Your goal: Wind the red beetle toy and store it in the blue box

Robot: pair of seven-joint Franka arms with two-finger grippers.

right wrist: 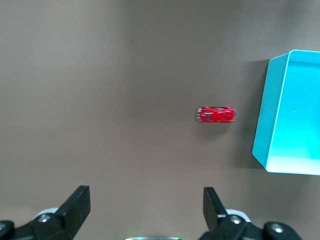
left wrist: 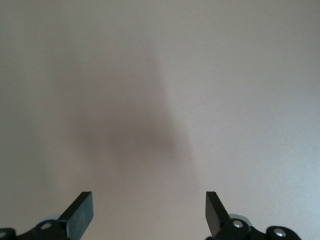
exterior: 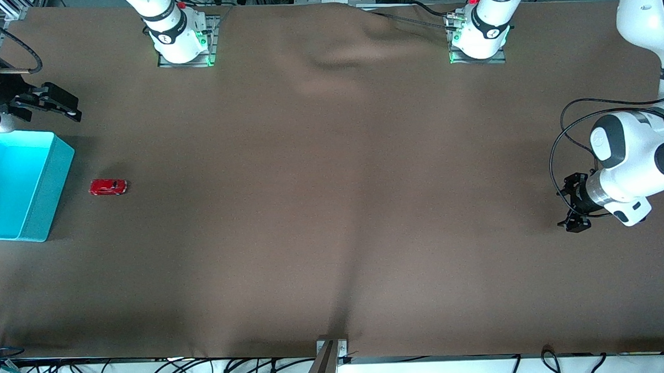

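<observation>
The red beetle toy (exterior: 108, 186) sits on the worktop (exterior: 333, 208) just beside the blue box (exterior: 20, 183). The left gripper (exterior: 573, 207) and right gripper (exterior: 53, 105) both hover wide, empty.

1. Two white arms, smooth rounded shells, each base ringed by a black band with a small round mark.
2. Green lights glow at the foot of both bases, on grey metal plates; a red button sits beside the right-hand one.
3. The left arm's wrist is white with dark grey round caps, and thin black cables loop around it.
4. The left gripper (exterior: 574, 203) is black; its fingers (left wrist: 80, 212) are flat, dark, squared-off pads with silver screws at their roots.
5. The right gripper (exterior: 50, 102) is black too, possibly with pale tips.
</observation>
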